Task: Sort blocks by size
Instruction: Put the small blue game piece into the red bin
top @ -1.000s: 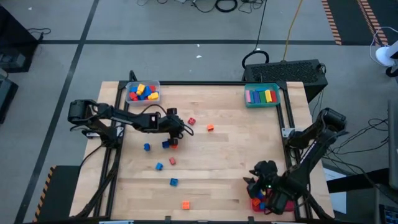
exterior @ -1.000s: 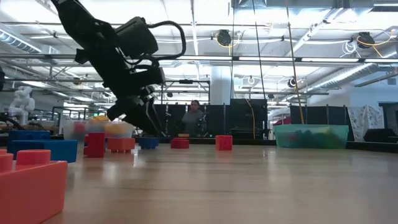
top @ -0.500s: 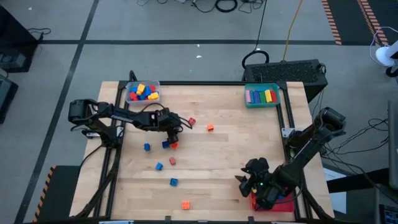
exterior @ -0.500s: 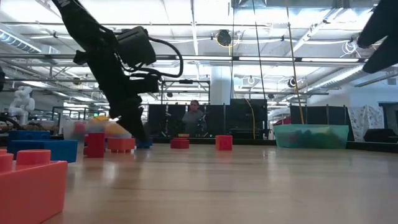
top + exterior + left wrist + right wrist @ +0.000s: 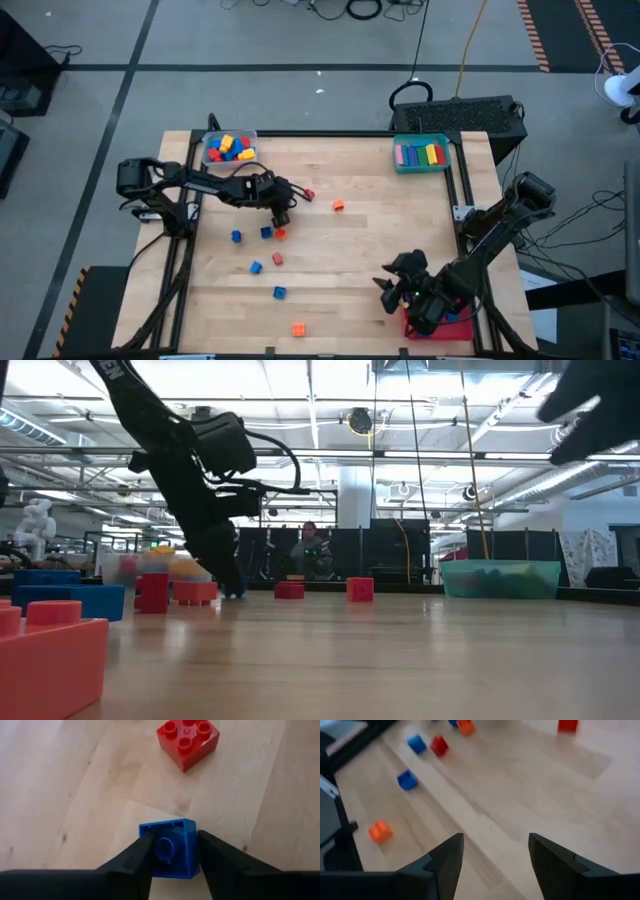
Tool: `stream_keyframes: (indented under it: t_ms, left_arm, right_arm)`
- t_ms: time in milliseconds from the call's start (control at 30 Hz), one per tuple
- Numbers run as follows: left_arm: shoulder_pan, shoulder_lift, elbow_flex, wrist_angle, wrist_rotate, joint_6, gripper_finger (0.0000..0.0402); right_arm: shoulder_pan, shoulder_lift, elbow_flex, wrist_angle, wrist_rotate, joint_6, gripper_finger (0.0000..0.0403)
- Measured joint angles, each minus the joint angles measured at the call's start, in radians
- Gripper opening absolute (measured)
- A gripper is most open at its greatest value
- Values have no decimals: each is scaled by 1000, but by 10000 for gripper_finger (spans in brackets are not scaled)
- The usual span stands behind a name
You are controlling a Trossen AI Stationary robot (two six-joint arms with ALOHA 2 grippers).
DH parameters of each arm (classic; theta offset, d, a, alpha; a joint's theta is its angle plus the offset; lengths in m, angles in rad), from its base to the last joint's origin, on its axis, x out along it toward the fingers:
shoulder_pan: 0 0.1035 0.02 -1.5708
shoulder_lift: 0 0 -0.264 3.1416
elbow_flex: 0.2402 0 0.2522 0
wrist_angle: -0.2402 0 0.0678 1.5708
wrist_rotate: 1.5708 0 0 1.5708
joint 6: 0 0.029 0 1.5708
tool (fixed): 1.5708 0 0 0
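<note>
My left gripper (image 5: 174,835) stands low over the table's left middle (image 5: 275,220), shut on a small blue block (image 5: 169,847). A red four-stud block (image 5: 187,740) lies just beyond it. Loose small blocks lie on the table: red (image 5: 308,195), orange (image 5: 338,205), blue (image 5: 236,236), blue (image 5: 256,267), red (image 5: 277,258), blue (image 5: 279,292), orange (image 5: 298,329). My right gripper (image 5: 495,852) is open and empty, above the table near its front right (image 5: 393,285). My left gripper pinches the blue block between its two fingers, one on each opposite side wall (image 5: 146,851). The fingers come from above, slanting in from the table's left. The block rests on the table, lying on its side with its hollow underside (image 5: 165,847) toward the wrist camera.
A clear tray (image 5: 229,148) with mixed blocks stands at the far left. A teal tray (image 5: 421,153) with long bars stands at the far right. A red tray (image 5: 447,325) lies at the front right under my right arm. A person shows far behind the table (image 5: 312,550).
My left gripper has tipped to point down and gone down to the table at the blue block. My right gripper has risen from the red tray and gone a little toward the table's left.
</note>
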Motion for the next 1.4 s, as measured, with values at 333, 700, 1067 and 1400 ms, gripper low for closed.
stream_keyframes:
  t_ms: [333,700,1067,1400]
  left_arm:
    - [-3,-26,-5,175,354,28,89]
    - [-91,-29,106,339,659,24,89]
    - [-160,-30,174,339,690,25,90]
    - [-171,-30,175,333,681,24,94]
  right_arm:
    - [-108,131,0,146,89,-520,208]
    - [-263,218,0,661,114,-1468,208]
    - [-373,218,0,780,53,-1824,208]
    - [-447,218,0,852,-122,-1960,208]
